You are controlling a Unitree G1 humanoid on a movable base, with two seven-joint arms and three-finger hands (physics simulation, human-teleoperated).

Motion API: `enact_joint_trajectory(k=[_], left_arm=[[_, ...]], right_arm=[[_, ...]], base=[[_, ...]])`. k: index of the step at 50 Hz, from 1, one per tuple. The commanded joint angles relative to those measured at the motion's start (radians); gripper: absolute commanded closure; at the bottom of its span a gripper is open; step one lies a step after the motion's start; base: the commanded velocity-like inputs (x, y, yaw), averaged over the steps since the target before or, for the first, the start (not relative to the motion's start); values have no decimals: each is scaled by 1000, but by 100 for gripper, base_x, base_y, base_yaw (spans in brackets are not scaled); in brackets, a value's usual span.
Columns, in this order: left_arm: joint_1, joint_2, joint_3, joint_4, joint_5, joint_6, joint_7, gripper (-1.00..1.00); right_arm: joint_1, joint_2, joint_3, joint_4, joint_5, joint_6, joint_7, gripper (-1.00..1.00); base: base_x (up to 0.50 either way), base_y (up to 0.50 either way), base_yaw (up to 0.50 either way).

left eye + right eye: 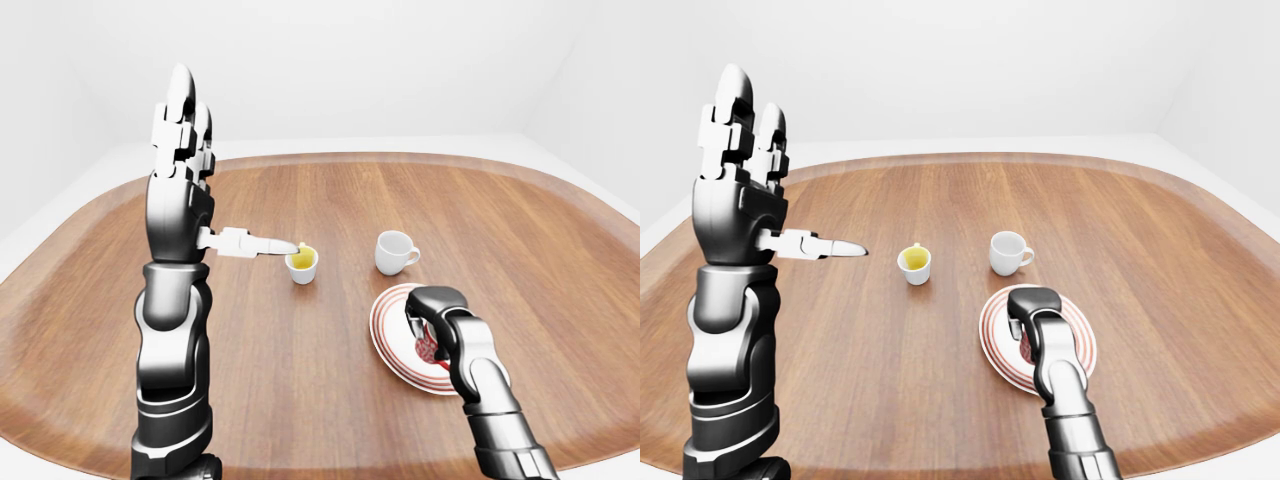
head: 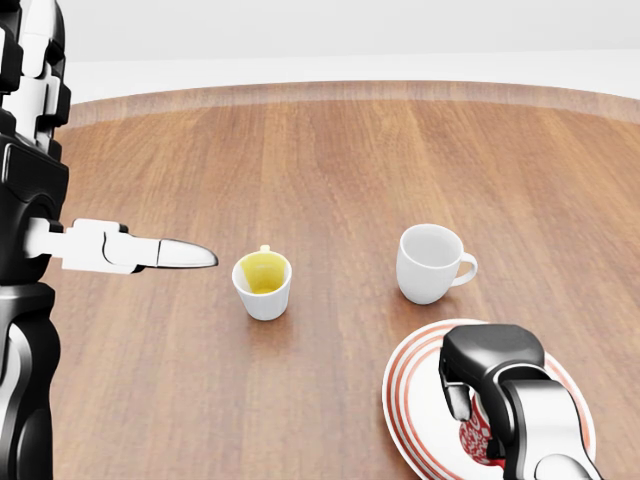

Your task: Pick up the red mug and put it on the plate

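So the right hand [image 2: 470, 395] is curled around the red mug [image 2: 474, 437], fingers wrapped over it; the mug sits low over the red-striped plate [image 2: 410, 390] at the lower right of the head view, though I can't tell if it's actually touching the plate since the hand covers most of it; the left hand [image 1: 180, 140] is raised upright at the left, fingers straight up and spread, thumb poking out sideways toward the small white cup with the yellow inside [image 2: 263, 284], holding nothing; a plain white cup [image 2: 430, 263] stands just above the plate on the wooden table [image 2: 330, 160], handle pointing right.
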Motion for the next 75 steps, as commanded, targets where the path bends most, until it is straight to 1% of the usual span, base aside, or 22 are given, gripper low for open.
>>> enact_joint_trajectory(k=[1, 14, 27, 36, 41, 52, 60, 75], left_arm=[[3, 1, 4, -8, -3, 0, -2, -100], [7, 2, 4, 4, -6, 0, 1, -100], [-5, 6, 7, -5, -8, 0, -1, -100], [9, 3, 8, -2, -10, 0, 1, -100], [4, 7, 10, -7, -12, 0, 0, -100], [2, 7, 9, -4, -11, 0, 0, -100], [3, 8, 10, -9, -12, 0, 0, -100], [8, 7, 13, -11, -14, 0, 1, -100]], right_arm=[[-5, 6, 14, 30, -2, 0, 0, 100], [-8, 6, 12, 44, -7, 0, 0, 100], [-60, -3, 0, 28, -10, 0, 0, 100], [-98, -3, 1, 67, -7, 0, 0, 100], [-126, -5, 1, 114, 5, 0, 0, 100], [-239, -21, 9, 336, 79, 0, 0, 100], [-287, -40, 17, 469, 129, 0, -73, 100], [-294, -56, 22, 491, 149, 0, -86, 100]], base=[[0, 0, 0], [0, 0, 0], [0, 0, 0], [0, 0, 0], [0, 0, 0], [0, 0, 0], [0, 0, 0], [0, 0, 0]])
